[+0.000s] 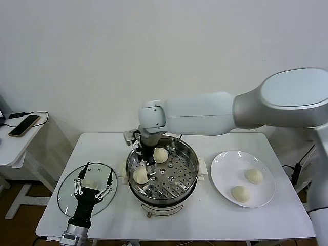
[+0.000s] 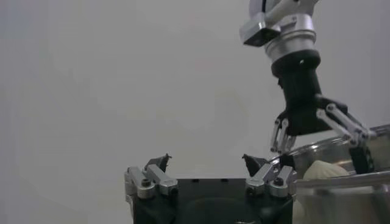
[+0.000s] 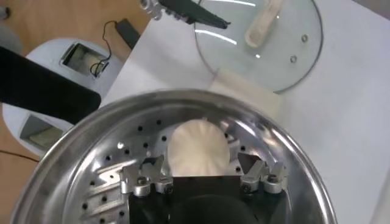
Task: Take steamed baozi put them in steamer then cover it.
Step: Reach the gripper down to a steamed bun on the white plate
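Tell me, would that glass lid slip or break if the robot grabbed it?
Probably slippery: the glass lid looks smooth and shiny. Likely breakable if dropped, since it looks like clear glass. Its white handle seems the safest grip; the open left hand hovers over it.

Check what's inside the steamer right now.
Two baozi sit on the steamer tray, right gripper open over one. The arm covers some tray.

1. Steamer (image 1: 187, 154): polished stainless steel, mirror-glossy wall, perforated metal floor.
2. Steamed baozi (image 1: 160, 155): smooth, matt, cream-white dough.
3. Lid (image 1: 66, 192), near the table's left edge: clear glossy glass.
4. Plate (image 1: 225, 161): smooth glossy white.
5. Table (image 1: 205, 220): matt white top.
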### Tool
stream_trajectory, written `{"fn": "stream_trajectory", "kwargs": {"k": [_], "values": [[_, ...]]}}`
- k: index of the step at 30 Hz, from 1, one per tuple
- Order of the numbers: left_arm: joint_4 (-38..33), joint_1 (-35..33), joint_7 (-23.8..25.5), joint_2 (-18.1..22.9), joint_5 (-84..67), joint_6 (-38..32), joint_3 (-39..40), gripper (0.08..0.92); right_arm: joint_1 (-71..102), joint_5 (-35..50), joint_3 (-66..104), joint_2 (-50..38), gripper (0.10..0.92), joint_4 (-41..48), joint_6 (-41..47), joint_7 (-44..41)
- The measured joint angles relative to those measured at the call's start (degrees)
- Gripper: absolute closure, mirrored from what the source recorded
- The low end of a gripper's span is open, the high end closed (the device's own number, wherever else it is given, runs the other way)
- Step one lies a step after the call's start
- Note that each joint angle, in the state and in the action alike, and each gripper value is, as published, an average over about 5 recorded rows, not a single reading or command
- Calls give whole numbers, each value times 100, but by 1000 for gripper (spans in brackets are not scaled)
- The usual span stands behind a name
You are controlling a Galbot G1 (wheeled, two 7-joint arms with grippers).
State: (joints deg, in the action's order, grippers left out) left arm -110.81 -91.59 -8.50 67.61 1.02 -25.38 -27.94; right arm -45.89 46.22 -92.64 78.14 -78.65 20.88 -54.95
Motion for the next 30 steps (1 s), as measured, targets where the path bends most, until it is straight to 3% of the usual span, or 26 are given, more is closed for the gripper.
{"fn": "stream_trajectory", "kwargs": {"k": [9,19,30], "values": [[-4,-10,17,23,26,43,18,177,-625,-589,-54,-1740,203,-614,-267,-529],[-33,-82,65,83,26,150,-22,177,-401,-1564,44,-3697,203,-610,-695,-1093],[41,-100,70,82,21,480,-86,177,742,-2541,495,-4811,203,-395,-1076,-1341]]}}
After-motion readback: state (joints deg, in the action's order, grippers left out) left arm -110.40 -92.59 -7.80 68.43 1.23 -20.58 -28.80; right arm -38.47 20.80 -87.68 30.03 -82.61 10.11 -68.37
